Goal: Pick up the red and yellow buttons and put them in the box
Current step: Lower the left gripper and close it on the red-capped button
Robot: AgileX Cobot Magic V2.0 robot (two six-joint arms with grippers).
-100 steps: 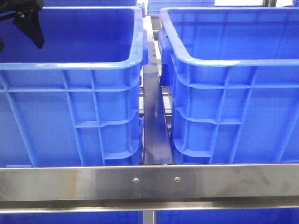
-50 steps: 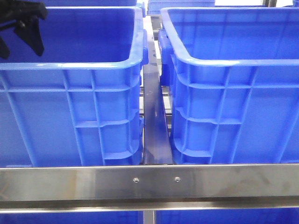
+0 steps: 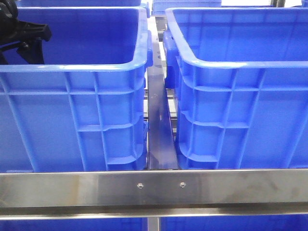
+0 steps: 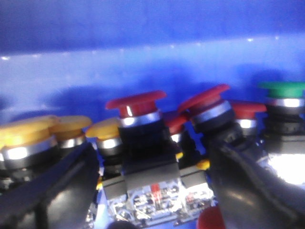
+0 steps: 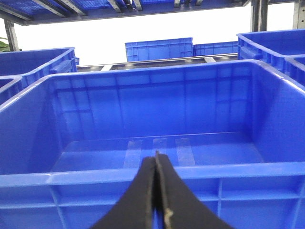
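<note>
In the left wrist view my left gripper (image 4: 152,160) is open, low inside the left blue bin (image 3: 72,65). Its two black fingers (image 4: 52,191) stand on either side of a red mushroom button (image 4: 137,101) with a black body, with gaps on both sides. Yellow buttons (image 4: 28,132) lie beside it on one side. More red buttons (image 4: 206,98) and a green one (image 4: 282,88) lie on the other. In the front view only the left arm (image 3: 21,36) shows, at the bin's far left. My right gripper (image 5: 156,160) is shut and empty, in front of an empty blue box (image 5: 157,143).
The right blue bin (image 3: 240,62) stands beside the left one, with a narrow metal rail (image 3: 159,125) between them. A steel bar (image 3: 154,185) runs across the front. More blue bins (image 5: 159,47) stand on racks behind.
The left arm has sunk lower into the left bin in the front view. The bins have not moved.
</note>
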